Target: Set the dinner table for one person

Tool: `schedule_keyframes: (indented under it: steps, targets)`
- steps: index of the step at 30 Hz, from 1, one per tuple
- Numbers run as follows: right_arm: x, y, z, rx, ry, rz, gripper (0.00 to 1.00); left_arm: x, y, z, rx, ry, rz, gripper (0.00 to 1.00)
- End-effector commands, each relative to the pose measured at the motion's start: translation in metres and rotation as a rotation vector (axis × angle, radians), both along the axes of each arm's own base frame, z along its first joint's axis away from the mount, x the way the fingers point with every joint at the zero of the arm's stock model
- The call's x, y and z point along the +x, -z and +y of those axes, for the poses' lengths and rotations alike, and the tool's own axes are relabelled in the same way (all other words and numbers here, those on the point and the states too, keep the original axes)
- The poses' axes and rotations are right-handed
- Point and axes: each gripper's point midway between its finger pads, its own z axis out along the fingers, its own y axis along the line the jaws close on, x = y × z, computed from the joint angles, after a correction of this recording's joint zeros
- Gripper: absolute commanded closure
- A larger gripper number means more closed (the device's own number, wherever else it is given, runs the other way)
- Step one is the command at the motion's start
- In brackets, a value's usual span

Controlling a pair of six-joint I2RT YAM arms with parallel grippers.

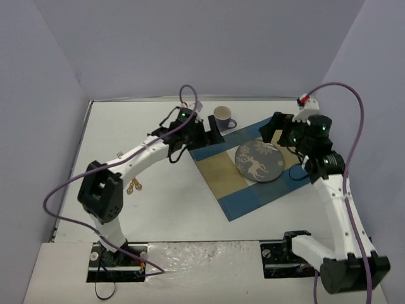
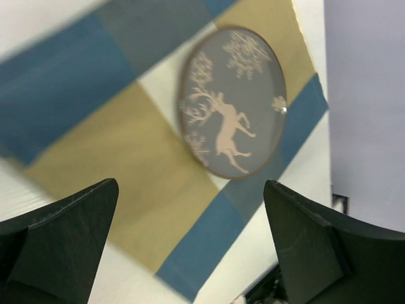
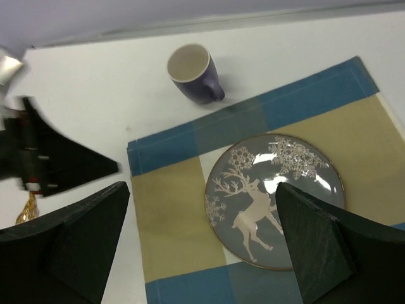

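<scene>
The white dinner table (image 1: 171,215) bears a blue-and-beige checked placemat (image 1: 221,174) at centre right. A grey plate with a white deer (image 1: 258,161) lies on the placemat. A dark blue mug (image 1: 223,117) stands upright on the table just beyond the placemat's far corner. My left gripper (image 1: 209,138) is open and empty over the placemat's far left corner, beside the mug. My right gripper (image 1: 278,130) is open and empty above the plate's far edge. The plate also shows in the left wrist view (image 2: 231,101) and in the right wrist view (image 3: 275,199), which shows the mug (image 3: 193,73) too.
Gold cutlery (image 1: 133,185) lies on the bare table left of the placemat, and its tip shows in the right wrist view (image 3: 25,209). Purple cables loop over both arms. Walls close in the table at the back and on both sides.
</scene>
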Motion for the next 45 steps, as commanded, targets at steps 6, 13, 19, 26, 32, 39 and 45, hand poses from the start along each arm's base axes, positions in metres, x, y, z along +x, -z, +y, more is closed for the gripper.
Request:
schedule_keyframes:
  steps: [6, 13, 19, 26, 32, 39, 45]
  targets:
    - [0.102, 0.021, 0.030, -0.248, -0.270, -0.053, 0.06, -0.002, -0.060, 0.210, 0.351, -0.217, -0.169, 0.03]
    - [0.159, 0.060, 0.060, -0.359, -0.501, -0.075, 0.06, -0.018, -0.052, 0.281, 0.480, -0.307, -0.175, 0.03]
    - [0.193, 0.099, 0.071, -0.445, -0.617, -0.048, 0.08, -0.018, -0.032, 0.314, 0.566, -0.427, -0.160, 0.03]
    - [0.215, 0.136, 0.081, -0.501, -0.692, -0.015, 0.12, -0.019, -0.028, 0.329, 0.572, -0.476, -0.142, 0.03]
    - [0.224, 0.158, 0.102, -0.493, -0.749, -0.014, 0.20, -0.018, -0.019, 0.328, 0.570, -0.462, -0.110, 0.03]
    - [0.231, 0.184, 0.119, -0.493, -0.783, 0.008, 0.30, -0.015, -0.013, 0.330, 0.556, -0.471, -0.089, 0.03]
    - [0.238, 0.193, 0.119, -0.510, -0.771, 0.018, 0.40, -0.014, -0.009, 0.326, 0.532, -0.454, -0.075, 0.03]
